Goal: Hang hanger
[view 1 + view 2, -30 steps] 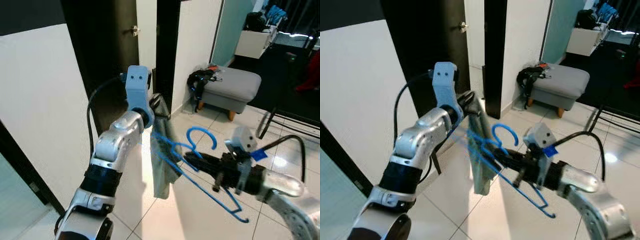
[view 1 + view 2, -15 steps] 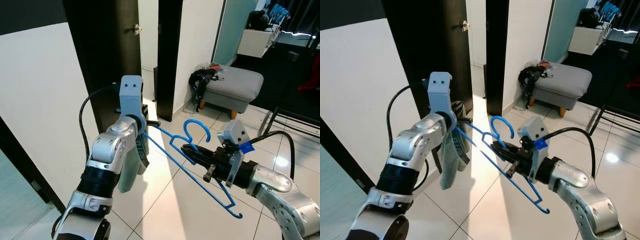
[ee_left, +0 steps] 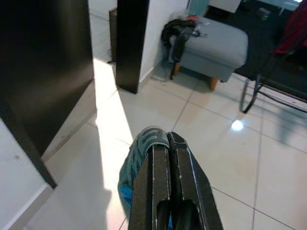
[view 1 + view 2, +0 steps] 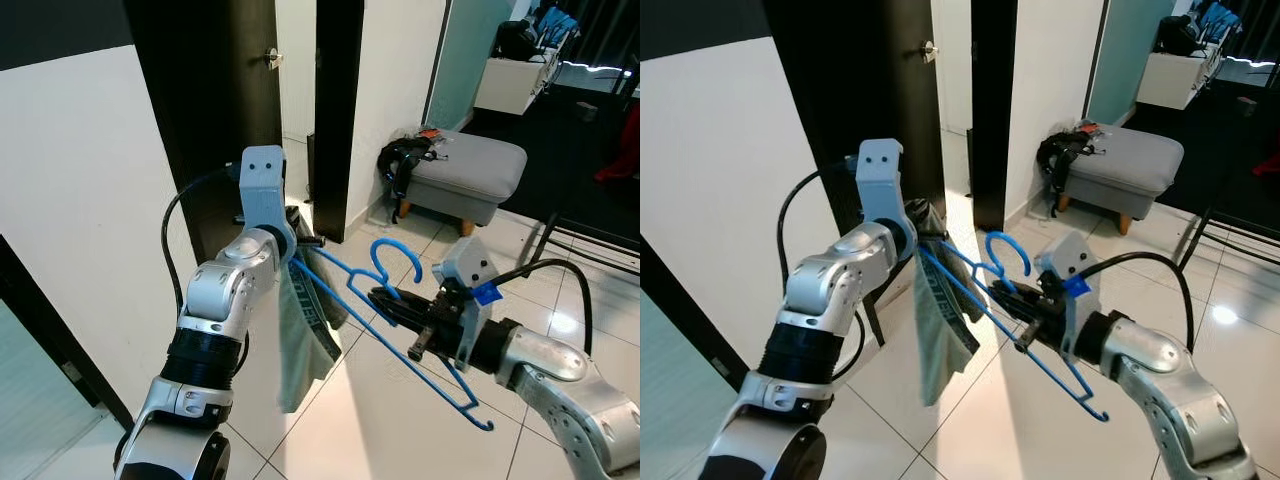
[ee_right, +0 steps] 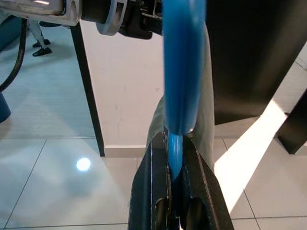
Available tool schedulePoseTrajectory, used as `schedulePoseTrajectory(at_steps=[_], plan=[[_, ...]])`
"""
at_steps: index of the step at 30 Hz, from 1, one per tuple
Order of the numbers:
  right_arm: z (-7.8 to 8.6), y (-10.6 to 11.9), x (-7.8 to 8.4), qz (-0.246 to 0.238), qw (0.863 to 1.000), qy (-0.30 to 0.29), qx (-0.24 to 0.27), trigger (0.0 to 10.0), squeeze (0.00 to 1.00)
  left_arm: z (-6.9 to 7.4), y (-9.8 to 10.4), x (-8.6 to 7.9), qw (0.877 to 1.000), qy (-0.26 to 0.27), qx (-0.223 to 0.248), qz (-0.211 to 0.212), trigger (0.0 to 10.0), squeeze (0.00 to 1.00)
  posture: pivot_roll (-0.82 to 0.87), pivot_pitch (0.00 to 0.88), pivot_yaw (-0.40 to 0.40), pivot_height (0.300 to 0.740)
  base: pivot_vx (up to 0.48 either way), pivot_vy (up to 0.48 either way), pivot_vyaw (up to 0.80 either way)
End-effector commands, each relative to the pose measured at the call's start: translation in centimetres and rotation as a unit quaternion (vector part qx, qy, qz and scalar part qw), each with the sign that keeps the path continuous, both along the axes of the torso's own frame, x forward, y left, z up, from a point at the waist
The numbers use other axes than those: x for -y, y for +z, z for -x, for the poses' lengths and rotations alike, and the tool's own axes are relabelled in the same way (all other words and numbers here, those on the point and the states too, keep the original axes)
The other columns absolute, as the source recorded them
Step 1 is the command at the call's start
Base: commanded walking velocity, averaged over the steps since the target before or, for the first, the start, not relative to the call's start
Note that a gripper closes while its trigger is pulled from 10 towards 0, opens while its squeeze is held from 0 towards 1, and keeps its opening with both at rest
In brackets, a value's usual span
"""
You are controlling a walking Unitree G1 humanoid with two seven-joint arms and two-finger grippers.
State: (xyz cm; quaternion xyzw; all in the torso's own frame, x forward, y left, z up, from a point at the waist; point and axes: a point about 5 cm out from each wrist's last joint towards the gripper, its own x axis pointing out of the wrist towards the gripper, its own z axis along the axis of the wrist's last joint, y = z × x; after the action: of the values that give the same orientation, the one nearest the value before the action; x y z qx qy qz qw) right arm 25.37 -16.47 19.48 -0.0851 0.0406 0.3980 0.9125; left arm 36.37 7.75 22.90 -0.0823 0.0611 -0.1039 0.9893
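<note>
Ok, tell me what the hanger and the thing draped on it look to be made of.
The hanger, held in the right claw, looks like glossy blue plastic: even colour, thin smooth rod. The garment, pinched by the left claw, seems soft grey-green woven cloth: it hangs limp in folds.

Open tiled floor [image 4: 400, 420] lies ahead — hemmed by the dark door [image 4: 215, 110] and the grey ottoman [image 4: 465, 175].

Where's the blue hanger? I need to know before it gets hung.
Mid-air ahead of the robot: the blue hanger is clamped in the right gripper, its far end at the left gripper holding grey cloth.
</note>
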Motion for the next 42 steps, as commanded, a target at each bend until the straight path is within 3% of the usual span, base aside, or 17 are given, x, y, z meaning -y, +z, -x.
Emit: schedulePoseTrajectory(at_steps=[1,6,15,19,29,31,42], plan=[[0.3,-0.2,0.1,0.004,1.000,0.002,-0.006,10.0,0.00,-0.1,0.1,-0.7,1.000,0.018,0.003,-0.010,10.0,0.00,0.16,0.000,0.035,0.740,0.000,0.000,0.00],[0.5,-0.5,0.3,0.010,1.000,-0.004,-0.013,10.0,0.00,0.0,0.1,-0.9,1.000,0.026,0.002,-0.012,10.0,0.00,0.16,0.000,0.030,0.740,0.000,0.000,0.00],[-1.0,-2.2,1.8,0.055,0.994,-0.076,-0.054,10.0,0.00,-0.1,1.7,-0.9,0.999,0.021,0.041,-0.024,10.0,0.00,0.17,0.000,0.022,0.740,0.000,0.000,0.00],[-1.0,-2.5,2.0,0.060,0.993,-0.078,-0.060,10.0,0.00,-0.2,1.7,-1.2,0.998,0.025,0.046,-0.028,10.0,0.00,0.17,0.000,0.021,0.740,0.000,0.000,0.00],[-0.1,-2.4,2.1,0.059,0.995,-0.051,-0.069,10.0,0.00,-0.2,2.4,-1.0,0.996,0.015,0.070,-0.048,10.0,0.00,0.16,0.000,0.022,0.740,0.000,0.000,0.00],[0.5,-2.5,1.3,0.059,0.996,-0.010,-0.073,10.0,0.00,-0.2,2.2,-0.7,0.996,0.006,0.077,-0.051,10.0,0.00,0.15,0.000,0.020,0.740,0.000,0.000,0.00],[1.0,-2.3,0.7,0.053,0.996,0.020,-0.073,10.0,0.00,-0.4,2.8,-0.5,0.994,0.004,0.094,-0.048,10.0,0.00,0.14,0.000,0.028,0.740,0.000,0.000,0.00]])
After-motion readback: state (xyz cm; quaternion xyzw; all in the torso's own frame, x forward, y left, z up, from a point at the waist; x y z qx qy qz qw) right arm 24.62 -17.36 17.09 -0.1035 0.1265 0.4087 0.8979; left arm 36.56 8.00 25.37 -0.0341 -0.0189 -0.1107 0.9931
